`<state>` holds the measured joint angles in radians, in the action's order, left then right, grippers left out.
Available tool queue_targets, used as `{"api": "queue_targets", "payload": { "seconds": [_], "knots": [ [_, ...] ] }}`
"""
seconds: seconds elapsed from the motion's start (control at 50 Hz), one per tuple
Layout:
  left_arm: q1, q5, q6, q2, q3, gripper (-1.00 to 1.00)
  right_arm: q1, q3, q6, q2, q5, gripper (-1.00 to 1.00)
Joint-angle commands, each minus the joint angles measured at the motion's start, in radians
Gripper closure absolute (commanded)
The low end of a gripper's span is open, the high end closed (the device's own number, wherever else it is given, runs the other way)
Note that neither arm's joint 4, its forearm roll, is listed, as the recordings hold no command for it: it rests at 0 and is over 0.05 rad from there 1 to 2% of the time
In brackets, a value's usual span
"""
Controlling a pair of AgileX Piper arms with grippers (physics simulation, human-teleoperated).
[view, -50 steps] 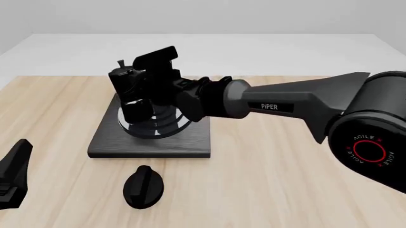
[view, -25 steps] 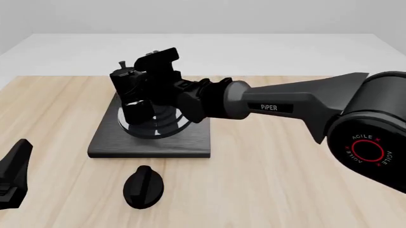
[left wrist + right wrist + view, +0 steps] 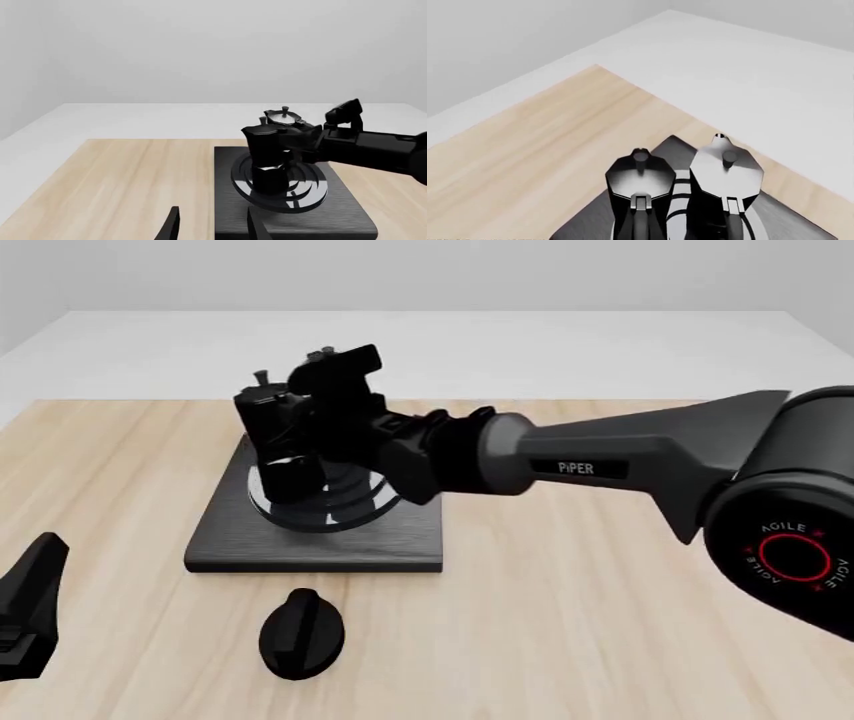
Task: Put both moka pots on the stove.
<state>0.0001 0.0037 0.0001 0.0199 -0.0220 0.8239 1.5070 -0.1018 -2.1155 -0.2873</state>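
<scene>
The farther moka pot stands upright on the stove (image 3: 314, 535), on its ring burner, and my right gripper holds the nearer one just above the stove. The nearer pot (image 3: 274, 445) is plain in the front view. The farther pot is mostly hidden there behind my right gripper (image 3: 324, 420). The left wrist view shows both pots (image 3: 265, 150) (image 3: 285, 119) side by side at the stove (image 3: 347, 210). The right wrist view looks down on their two lids (image 3: 640, 177) (image 3: 727, 167). The right gripper reaches in close against the pots, and its fingers are lost against their black. My left gripper (image 3: 27, 610) is open and empty, low at the front left, far from the stove.
A black oval knob (image 3: 302, 633) lies on the wooden table (image 3: 601, 640) just in front of the stove. The right arm (image 3: 627, 465) stretches across from the right above the table. The table's far edge runs behind the stove.
The right arm's wrist has shifted slightly down and to the right at the pots. The nearer pot has moved with it. The farther pot, the stove and the left gripper have not moved.
</scene>
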Motion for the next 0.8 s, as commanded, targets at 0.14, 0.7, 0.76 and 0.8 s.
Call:
{"api": "queue_targets", "payload": {
  "seconds": [0.14, 0.7, 0.76, 0.8],
  "knots": [
    [0.0, 0.0, 0.0, 0.0, 0.0, -1.0, -0.004, -0.079, -0.028, 0.043, -0.03, 1.0],
    [0.0, 0.0, 0.0, 0.0, 0.0, -1.0, 0.033, -0.204, -0.047, 0.048, -0.105, 1.0],
    [0.0, 0.0, 0.0, 0.0, 0.0, -1.0, 0.033, -0.21, -0.05, 0.047, -0.109, 1.0],
    [0.0, 0.0, 0.0, 0.0, 0.0, -1.0, 0.032, -0.216, -0.054, 0.051, -0.113, 1.0]
  ]
}}
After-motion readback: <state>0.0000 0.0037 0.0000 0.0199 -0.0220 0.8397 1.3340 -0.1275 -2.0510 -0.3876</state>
